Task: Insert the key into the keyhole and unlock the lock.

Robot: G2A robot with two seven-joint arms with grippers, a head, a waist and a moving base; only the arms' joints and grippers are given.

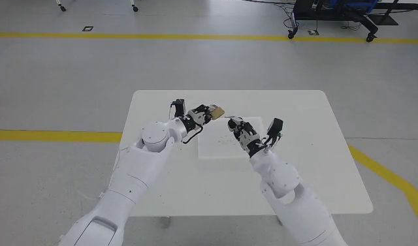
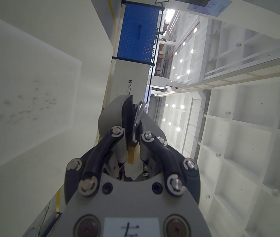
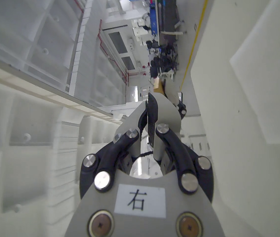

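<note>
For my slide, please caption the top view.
Left gripper holds a brass padlock above the white table, right gripper close by.

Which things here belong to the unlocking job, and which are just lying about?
Job: lock, clamped in the left gripper; right gripper, close beside it.
Just about: white mat, table, black cart on the floor behind.

The lock (image 2: 131, 154) is mostly buried between the fingers of the left claw (image 2: 133, 114); a strip of brass body and an edge of the shackle show. From above, its faces are too small to read. The right claw (image 3: 152, 110) presses its fingers together, hiding anything pinched there, and its fingertip covers part of the far lock.
</note>
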